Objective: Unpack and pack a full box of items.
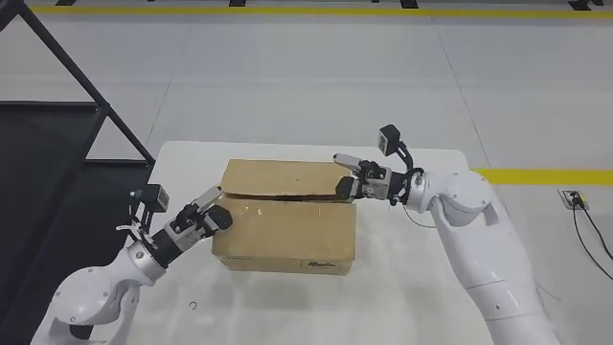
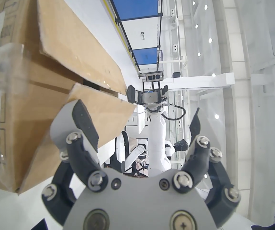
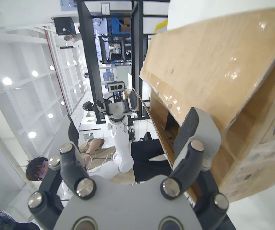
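Observation:
A brown cardboard box (image 1: 287,225) lies in the middle of the white table (image 1: 402,297). Its two long top flaps are slightly raised, with a dark gap (image 1: 287,195) between them. My left gripper (image 1: 213,207) is open at the box's left end; in the left wrist view (image 2: 139,123) one finger (image 2: 84,123) touches the near flap's corner (image 2: 99,106). My right gripper (image 1: 343,176) is open at the box's right end, level with the flaps. In the right wrist view (image 3: 130,130) one finger (image 3: 187,130) rests by the flap edge (image 3: 175,111), over the opening.
A black metal frame (image 1: 57,105) stands off the table's left side. A small dark ring (image 1: 193,305) lies on the table near its front left. A yellow line (image 1: 536,176) marks the floor to the right.

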You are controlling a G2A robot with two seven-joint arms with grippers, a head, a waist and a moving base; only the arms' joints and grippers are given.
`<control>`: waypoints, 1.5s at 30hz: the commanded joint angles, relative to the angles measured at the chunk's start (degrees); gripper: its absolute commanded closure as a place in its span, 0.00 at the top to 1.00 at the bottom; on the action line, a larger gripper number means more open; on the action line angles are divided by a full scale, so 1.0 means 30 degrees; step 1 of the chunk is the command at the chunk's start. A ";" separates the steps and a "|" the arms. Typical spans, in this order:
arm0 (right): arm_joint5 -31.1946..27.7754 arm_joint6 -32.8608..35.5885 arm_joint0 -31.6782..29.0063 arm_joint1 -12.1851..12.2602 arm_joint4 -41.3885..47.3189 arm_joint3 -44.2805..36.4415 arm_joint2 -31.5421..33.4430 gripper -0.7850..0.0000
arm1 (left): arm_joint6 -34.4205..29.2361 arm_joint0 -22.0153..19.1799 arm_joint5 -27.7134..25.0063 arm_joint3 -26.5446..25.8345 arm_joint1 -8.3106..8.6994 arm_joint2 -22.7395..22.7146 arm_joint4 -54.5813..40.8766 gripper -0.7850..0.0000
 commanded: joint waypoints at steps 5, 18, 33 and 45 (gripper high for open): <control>0.0663 -0.0423 -0.0447 0.0149 0.0274 -0.1044 0.0104 1.00 | 0.0602 -0.0327 0.0671 0.0315 0.0008 0.0380 0.0544 1.00; 0.1314 -0.0111 -0.0321 0.0239 0.0010 -0.0130 -0.1082 1.00 | 0.2546 0.0524 -0.0647 -0.0518 -0.0160 -0.0396 -0.1847 1.00; -0.1711 -0.0267 -0.0795 0.0396 -0.0240 0.0015 -0.1639 1.00 | 0.1285 0.6085 -0.2897 0.1211 -0.0063 -0.7757 -0.7004 1.00; -0.1564 -0.0458 -0.0588 0.0426 -0.0838 0.0150 -0.1916 1.00 | 0.1285 0.6085 -0.2897 0.1211 -0.0063 -0.7757 -0.7004 1.00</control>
